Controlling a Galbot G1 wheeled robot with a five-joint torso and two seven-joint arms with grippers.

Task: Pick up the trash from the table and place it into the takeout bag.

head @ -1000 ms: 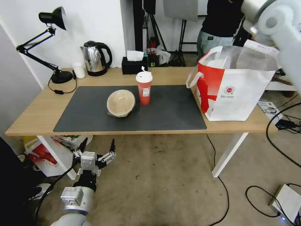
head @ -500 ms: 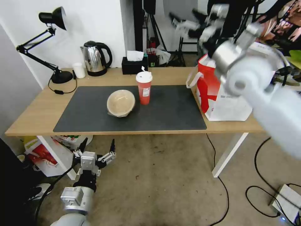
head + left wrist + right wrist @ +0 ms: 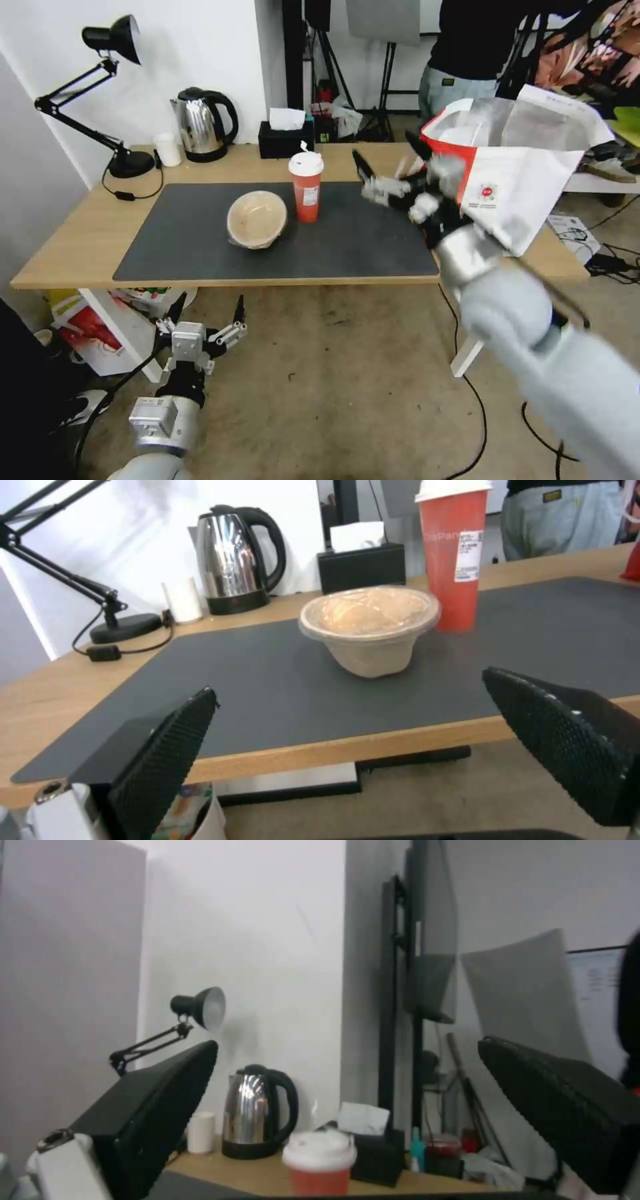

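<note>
- The right end effector (image 3: 393, 175) is seen over the desk (image 3: 80, 233), between the red drink cup (image 3: 307, 185) and the takeout bag (image 3: 513, 173), with its fingers spread and nothing held.
- The left end effector (image 3: 203, 319) is parked low, in front of the desk edge and a little above table-top height, fingers spread wide and empty.
- The red drink cup stands upright on the dark grey mat (image 3: 360, 240); the tan lidded bowl (image 3: 257, 219) sits just beside it on the robot's left.
- A tip-over is judged the main risk: the cup is tall and narrow with a white lid, so a glancing sideways touch from a finger could topple it and spill whatever remains inside.
- The bowl beside the cup could be nudged if the spread fingers are brought in too wide.
- The bag is soft-walled, with loose loop handles and a silvery lining; it appears tilted behind the right arm, so its mouth could be caught or folded by the arm.
- The bowl is a tapered, matte, paper-like shell under a clear film lid (image 3: 371, 611); the mat looks flat and non-glossy.
</note>
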